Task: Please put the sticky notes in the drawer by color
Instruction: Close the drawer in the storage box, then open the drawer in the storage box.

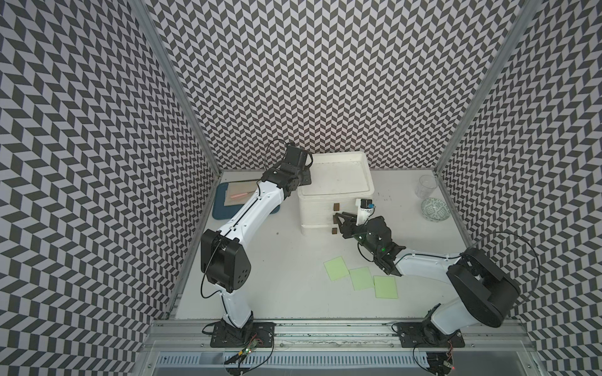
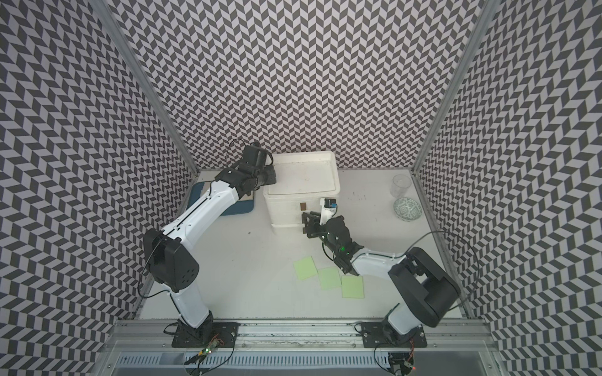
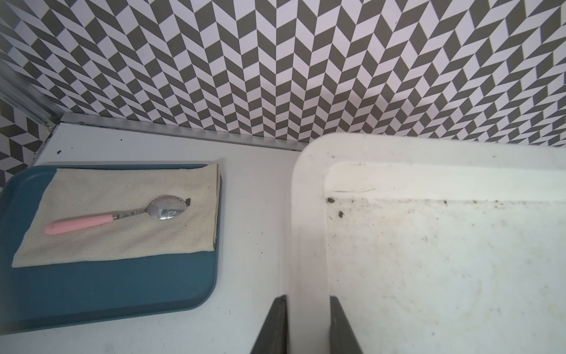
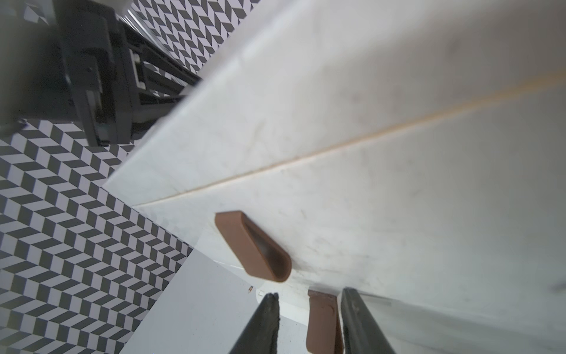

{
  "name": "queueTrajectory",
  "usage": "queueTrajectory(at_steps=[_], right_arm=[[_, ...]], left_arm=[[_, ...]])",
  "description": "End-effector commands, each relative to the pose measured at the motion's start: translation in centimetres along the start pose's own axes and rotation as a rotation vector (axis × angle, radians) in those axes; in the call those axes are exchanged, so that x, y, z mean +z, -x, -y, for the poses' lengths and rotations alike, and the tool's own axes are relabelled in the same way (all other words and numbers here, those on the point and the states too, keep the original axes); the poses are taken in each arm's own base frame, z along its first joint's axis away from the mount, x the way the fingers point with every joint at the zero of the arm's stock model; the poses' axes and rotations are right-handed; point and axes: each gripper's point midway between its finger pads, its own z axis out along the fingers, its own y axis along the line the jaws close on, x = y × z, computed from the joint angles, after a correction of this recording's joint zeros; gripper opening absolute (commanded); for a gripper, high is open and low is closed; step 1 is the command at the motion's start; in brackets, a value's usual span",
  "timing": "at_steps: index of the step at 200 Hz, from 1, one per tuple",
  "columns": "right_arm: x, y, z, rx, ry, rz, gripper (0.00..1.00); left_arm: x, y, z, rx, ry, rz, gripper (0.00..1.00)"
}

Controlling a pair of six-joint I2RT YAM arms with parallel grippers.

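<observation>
Between the jaws of the right tool point(image 4: 310, 292) sits a brown tab handle point(image 4: 323, 321). The jaws stand apart, not closed on it: the tab hugs one jaw and leaves a clear gap to the other. I take it for the middle drawer's tab, though I can't be sure. Across the box from that tool, the left tool point(image 3: 308, 297) is clamped over the rim of the drawer point(image 1: 314, 211) unit's recessed top, one jaw inside and one outside.

What worries me is that closing on a tab this far off-centre could catch only its edge and slip off under a pull. A pull out of line with the slide could bind the drawer. If the left tool's pinch on the rim gives, the whole box might skid towards the right tool instead of opening.

The fronts I can see look flush and shut. The tabs point towards the right tool, each with its short edge running across the front, and the drawer's travel runs back along that tool's arm. On the near side of the right tool, beside its wrist, three green sticky notes point(image 1: 361, 277) lie flat on the worktop point(image 1: 277, 276) in a slanting row. Their corners nearly touch, so lifting one may nudge its neighbour.
</observation>
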Motion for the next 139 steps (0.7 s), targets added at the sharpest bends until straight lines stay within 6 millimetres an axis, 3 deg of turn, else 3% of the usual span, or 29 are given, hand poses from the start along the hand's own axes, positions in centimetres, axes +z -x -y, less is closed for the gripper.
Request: queueTrajectory(at_steps=[1, 23, 42, 48, 84, 139], right_arm=[[-2.5, 4.5, -1.9, -0.006, 0.035, 0.136, 0.41], [-3.7, 4.5, -2.5, -0.024, 0.043, 0.085, 0.50], [-3.1, 4.3, -3.2, -0.034, 0.035, 0.008, 0.60], [-2.7, 4.1, -3.4, -0.037, 0.036, -0.021, 0.61], [-1.4, 3.2, -5.0, 0.000, 0.100, -0.101, 0.61], [-1.5, 5.1, -1.8, -0.005, -0.061, -0.005, 0.61]], left_arm=[[-3.9, -2.6, 3.1, 0.052, -0.163, -0.109, 0.18], [-4.3, -2.5, 3.4, 0.050, -0.188, -0.099, 0.19], [-4.4, -2.5, 3.5, 0.045, -0.206, -0.094, 0.22], [-4.5, -2.5, 3.5, 0.040, -0.210, -0.092, 0.29], [-4.9, -2.9, 3.7, 0.026, -0.236, -0.096, 0.30], [-5.1, -3.1, 2.4, 0.025, -0.207, -0.091, 0.30]])
